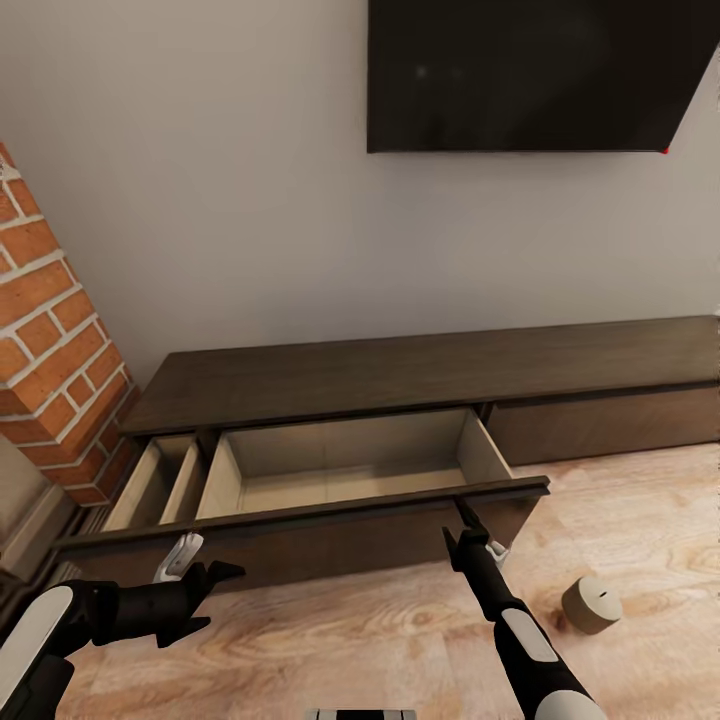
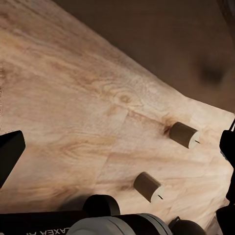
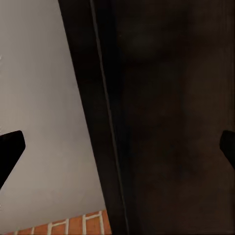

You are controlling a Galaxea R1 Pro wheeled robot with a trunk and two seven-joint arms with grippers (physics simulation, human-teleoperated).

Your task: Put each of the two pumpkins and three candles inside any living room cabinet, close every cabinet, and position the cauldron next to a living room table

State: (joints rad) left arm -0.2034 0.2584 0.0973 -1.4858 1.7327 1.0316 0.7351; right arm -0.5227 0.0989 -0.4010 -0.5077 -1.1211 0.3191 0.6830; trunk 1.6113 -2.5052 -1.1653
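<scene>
Wood floor [image 2: 73, 112] — 2 candles [image 2: 149, 187], 1 open cabinet [image 1: 330, 470]

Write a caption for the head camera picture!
Both grippers, left and right, face the cabinet's open drawer; one candle on floor.

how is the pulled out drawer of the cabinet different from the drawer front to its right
The open drawer is pulled out over the floor, showing a pale wood interior with nothing visible in it; the right drawer front sits flush and shut, showing no interior. The right claw is at the open drawer's front. Both share the dark-brown, handleless face.
</scene>
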